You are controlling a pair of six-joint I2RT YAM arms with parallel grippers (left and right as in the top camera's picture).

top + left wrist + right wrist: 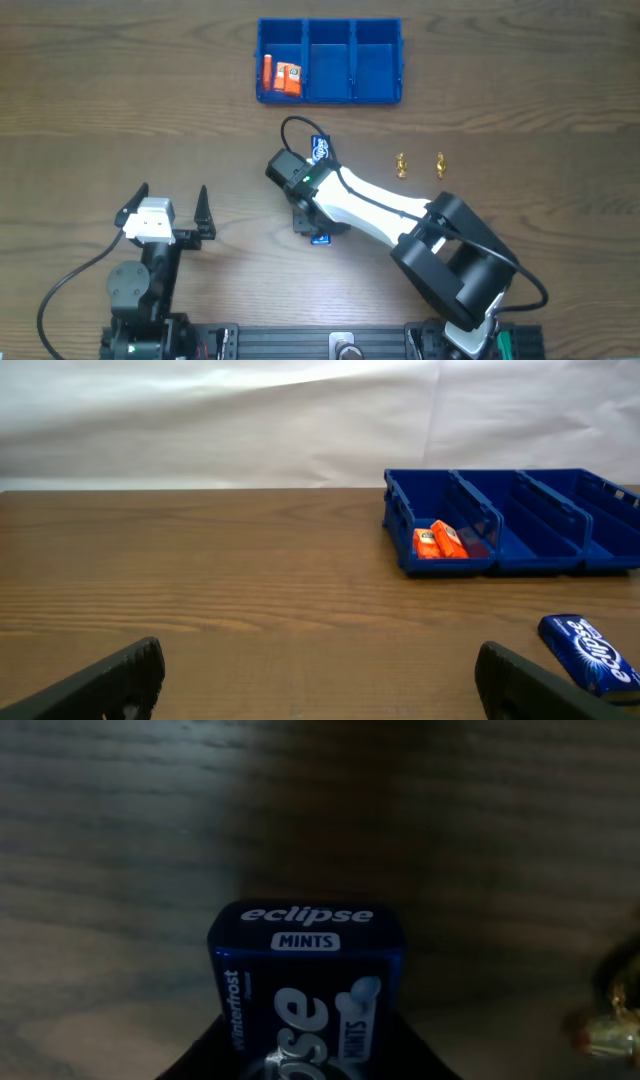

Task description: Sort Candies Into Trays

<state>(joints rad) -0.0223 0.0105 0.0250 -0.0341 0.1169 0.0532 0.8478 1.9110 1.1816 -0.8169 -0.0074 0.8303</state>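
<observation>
Three orange candies [282, 76] in tray's [380, 62] left compartment

Brown wood-grain table [90, 90], grain running side to side. Behind its far edge, seen from the left wrist view, a plain white backdrop [200, 420] with faint creases. Along the near edge, in the top view, a black rail [280, 340].

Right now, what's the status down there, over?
Left claw open near its base. Right claw shut on blue mint tin. Second mint pack lies between it and the blue tray. Three gold candies lie loose nearby.
</observation>
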